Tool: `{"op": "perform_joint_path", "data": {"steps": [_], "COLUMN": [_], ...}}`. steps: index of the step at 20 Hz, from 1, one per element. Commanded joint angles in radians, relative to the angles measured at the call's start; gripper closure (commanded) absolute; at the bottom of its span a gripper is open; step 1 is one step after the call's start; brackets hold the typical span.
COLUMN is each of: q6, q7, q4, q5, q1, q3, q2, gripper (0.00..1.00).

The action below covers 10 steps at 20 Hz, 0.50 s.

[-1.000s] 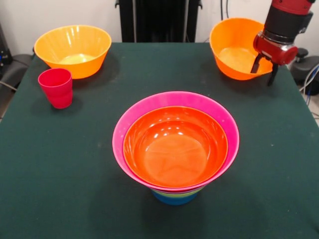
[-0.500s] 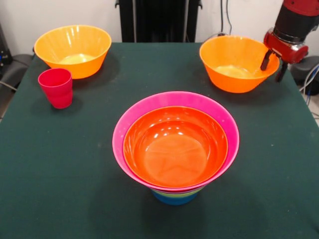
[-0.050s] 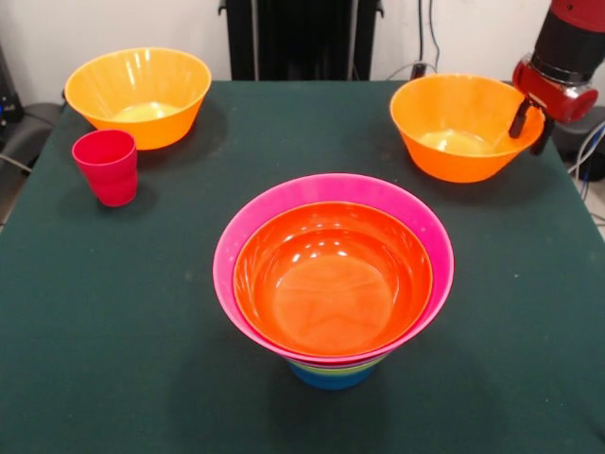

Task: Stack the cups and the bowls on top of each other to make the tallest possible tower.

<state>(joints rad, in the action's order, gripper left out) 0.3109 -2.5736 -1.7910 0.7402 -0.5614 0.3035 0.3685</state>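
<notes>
1 yellow-orange bowl (image 3: 460,126) sits level on the table, its rim pinched in the gripper (image 3: 530,125), ready for the tower (image 3: 333,284).

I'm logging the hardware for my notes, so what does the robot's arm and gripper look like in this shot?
Only the arm's end shows, at the upper right corner. The arm has a red top section above a black cylindrical wrist segment. Below that sits a glossy red collar with rounded edges. The gripper has two slim black fingers hanging from the collar. No cables or markings are visible on it.
</notes>
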Motion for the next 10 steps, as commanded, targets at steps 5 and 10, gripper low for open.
{"op": "perform_joint_path", "data": {"steps": [5, 10], "q6": [-0.016, -0.083], "q7": [-0.113, -0.037], "q4": [-0.017, -0.066], "q5": [-0.011, -0.049], "q1": [0.076, 0.171], "q3": [-0.122, -0.192], "q2": [0.009, 0.04], "gripper": [1.0, 1.0]}}
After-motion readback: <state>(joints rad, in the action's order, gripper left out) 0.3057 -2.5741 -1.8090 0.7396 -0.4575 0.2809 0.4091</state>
